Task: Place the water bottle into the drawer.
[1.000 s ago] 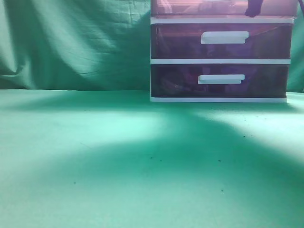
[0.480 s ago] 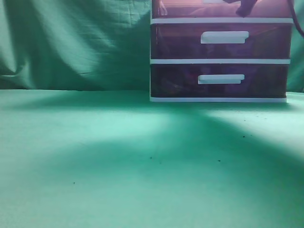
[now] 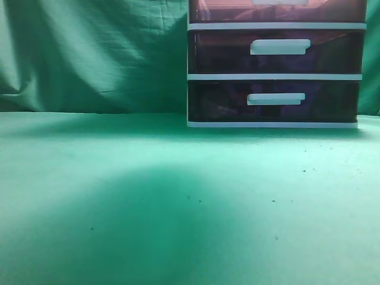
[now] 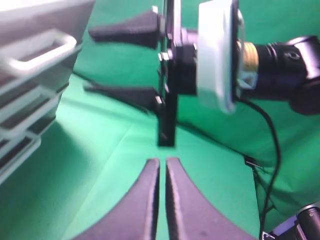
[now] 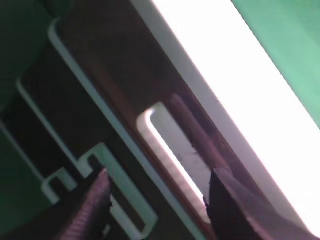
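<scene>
Drawer [image 3: 277, 10] sat flush in the white-framed unit [image 3: 276, 76]. Right gripper [image 5: 157, 205] hung spread wide before its handle [image 5: 172, 162]; left gripper [image 4: 162, 195] was pinched nearly closed, empty.

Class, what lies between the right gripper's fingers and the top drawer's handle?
Nothing: in the right wrist view the open right gripper faces the drawer handle across bare air.
</scene>
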You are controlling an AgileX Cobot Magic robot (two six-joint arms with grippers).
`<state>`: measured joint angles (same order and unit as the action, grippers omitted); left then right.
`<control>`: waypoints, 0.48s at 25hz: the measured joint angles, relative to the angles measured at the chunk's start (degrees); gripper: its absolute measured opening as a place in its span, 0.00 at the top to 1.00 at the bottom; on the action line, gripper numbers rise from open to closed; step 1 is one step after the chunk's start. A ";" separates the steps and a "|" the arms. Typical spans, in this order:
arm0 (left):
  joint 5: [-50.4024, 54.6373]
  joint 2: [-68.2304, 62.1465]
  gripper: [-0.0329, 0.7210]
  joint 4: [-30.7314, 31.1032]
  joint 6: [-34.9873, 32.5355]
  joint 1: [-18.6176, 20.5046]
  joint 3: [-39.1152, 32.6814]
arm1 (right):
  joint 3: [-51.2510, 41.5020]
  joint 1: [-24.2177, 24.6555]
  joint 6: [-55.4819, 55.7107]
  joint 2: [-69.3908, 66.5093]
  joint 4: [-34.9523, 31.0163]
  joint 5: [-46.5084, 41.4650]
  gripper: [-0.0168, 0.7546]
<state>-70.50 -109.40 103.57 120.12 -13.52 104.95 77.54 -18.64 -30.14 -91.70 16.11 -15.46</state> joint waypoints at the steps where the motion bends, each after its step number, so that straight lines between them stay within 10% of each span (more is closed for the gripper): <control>1: 0.00 1.24 0.96 0.00 0.00 0.00 0.00 | 0.00 -1.10 0.65 1.73 -0.15 -2.22 0.47; 6: -0.11 11.25 0.96 0.00 0.00 0.00 -0.49 | 0.00 -6.57 3.54 11.23 -5.17 -15.56 0.47; 12: -0.36 26.48 0.96 0.00 0.00 0.00 -10.67 | 0.00 -8.35 5.17 23.14 -16.95 -32.07 0.93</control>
<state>-70.87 -82.91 103.57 120.12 -13.52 94.28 77.54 -26.99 -24.97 -68.56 -0.84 -47.53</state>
